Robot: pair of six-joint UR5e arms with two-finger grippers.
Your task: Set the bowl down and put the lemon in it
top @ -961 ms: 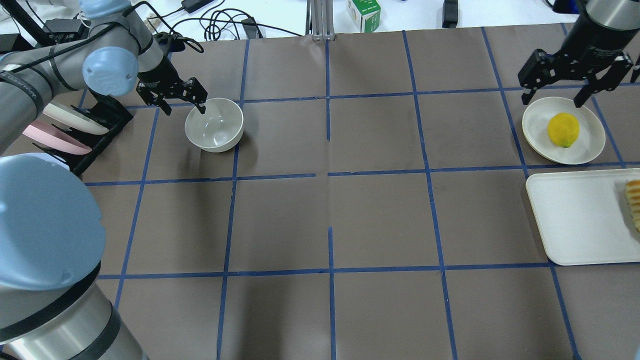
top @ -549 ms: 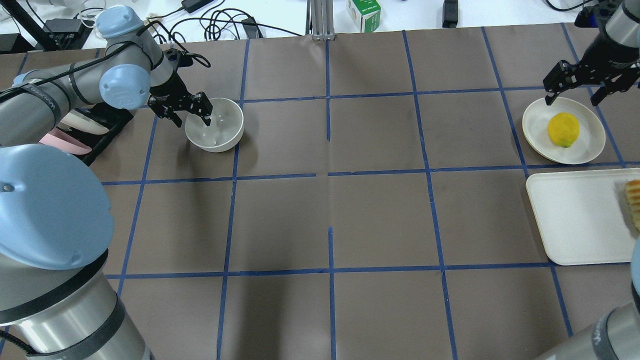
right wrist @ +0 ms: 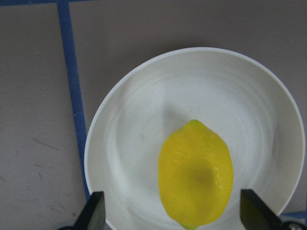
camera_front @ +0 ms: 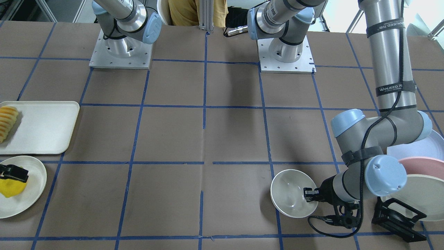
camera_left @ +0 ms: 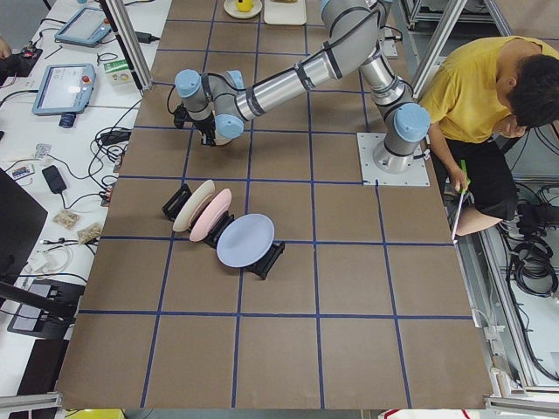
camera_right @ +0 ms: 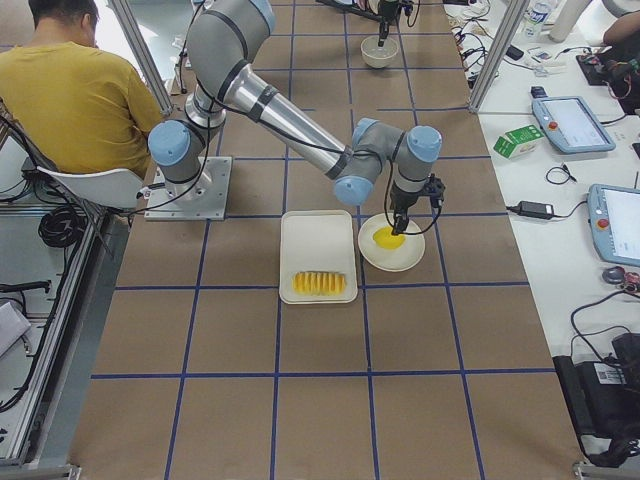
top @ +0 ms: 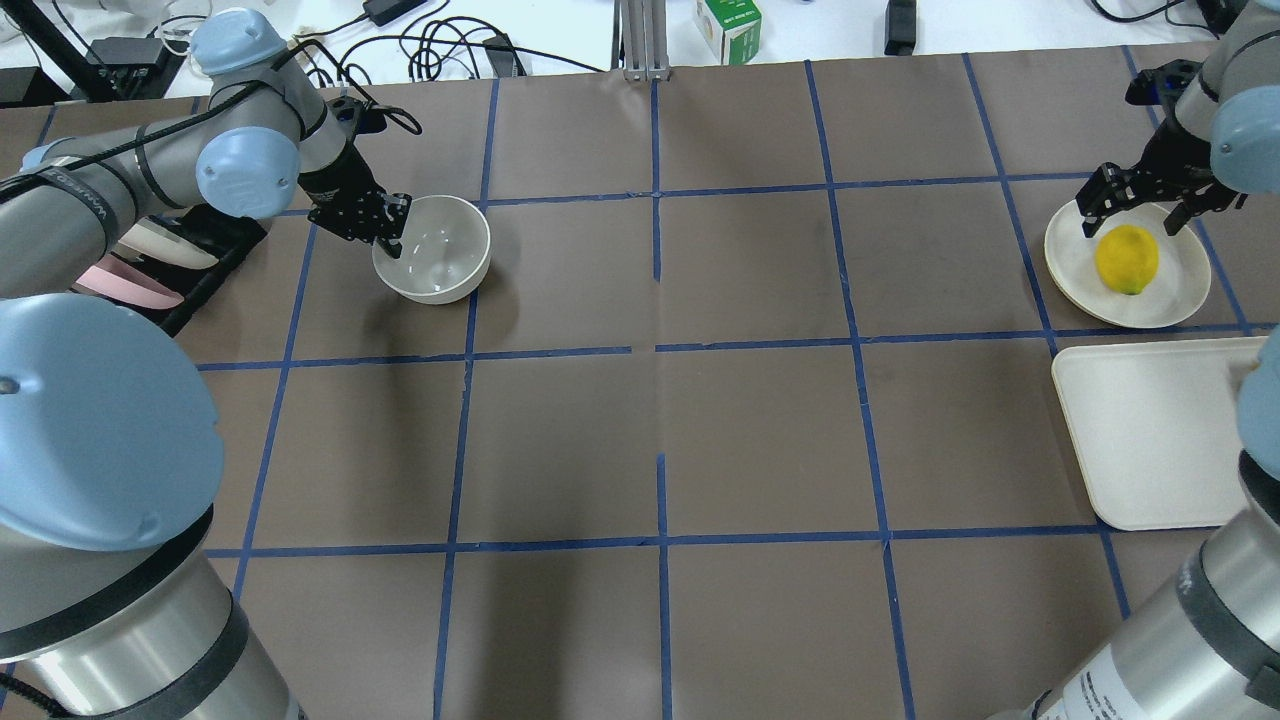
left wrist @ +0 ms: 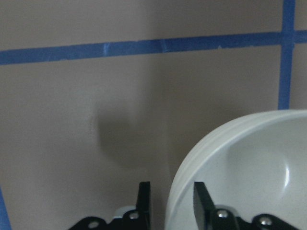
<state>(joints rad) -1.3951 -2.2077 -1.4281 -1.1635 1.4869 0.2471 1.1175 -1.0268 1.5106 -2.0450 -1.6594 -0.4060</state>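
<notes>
Left hand (top: 388,236) grips bowl (top: 445,260) rim; plate rack (top: 222,240) close beside.

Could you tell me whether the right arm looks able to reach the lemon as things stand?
Probably yes: the right gripper hangs open over the lemon, alone on its plate, nothing between them.

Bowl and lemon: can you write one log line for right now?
left gripper: straddles bowl rim, grip unclear | right gripper: open over lemon on plate | lemon not in bowl yet
</notes>
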